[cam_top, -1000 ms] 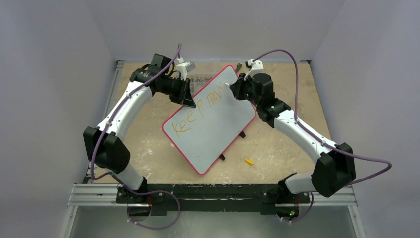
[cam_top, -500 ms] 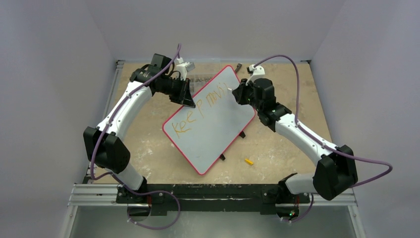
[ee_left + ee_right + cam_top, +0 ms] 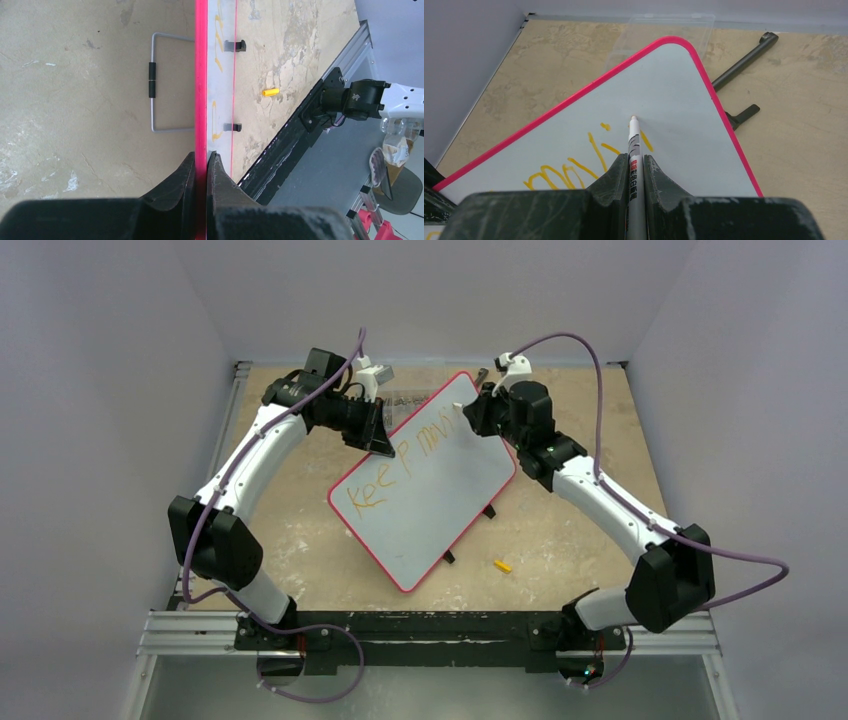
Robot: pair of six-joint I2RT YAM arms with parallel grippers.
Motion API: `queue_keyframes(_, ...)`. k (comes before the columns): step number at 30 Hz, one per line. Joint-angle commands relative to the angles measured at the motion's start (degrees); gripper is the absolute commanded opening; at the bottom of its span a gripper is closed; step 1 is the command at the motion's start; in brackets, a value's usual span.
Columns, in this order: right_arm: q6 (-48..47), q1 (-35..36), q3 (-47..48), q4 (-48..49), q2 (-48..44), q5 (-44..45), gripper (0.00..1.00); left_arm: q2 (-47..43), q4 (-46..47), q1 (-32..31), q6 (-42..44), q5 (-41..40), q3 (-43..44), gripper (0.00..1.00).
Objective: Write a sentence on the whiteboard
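Right wrist view: the right fingers (image 3: 616, 175) are clamped on the marker (image 3: 634, 145). Its tip points straight ahead at the whiteboard (image 3: 674, 85), just above the sentence (image 3: 597, 152)'s last orange stroke. The right arm reaches over the far corner. The left fingers (image 3: 186, 175) pinch its red edge, propping it tilted on the table (image 3: 560, 530).

Plain pale grey walls (image 3: 100, 390) enclose a worn beige desk (image 3: 560, 530) on three sides; an aluminium rail (image 3: 190, 632) runs along its near edge.
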Motion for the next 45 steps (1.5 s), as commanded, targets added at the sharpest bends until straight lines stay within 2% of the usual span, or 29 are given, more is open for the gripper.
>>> queue_keyframes(1,-0.60,-0.13,2.62,-0.87,0.89,0.37,0.00,-1.42,-0.01,-0.71,5.30,-5.66,-0.34,0.00)
queue_keyframes(28,0.11,-1.51,-5.23,-0.18,-2.73,0.29,0.00,-1.50,0.01,-0.71,5.29,-5.58,-0.30,0.00)
queue_keyframes(45,-1.87,-3.02,0.15,-0.42,-4.68,2.96,0.00,-1.67,-0.03,-0.71,5.36,-5.70,-0.34,0.00)
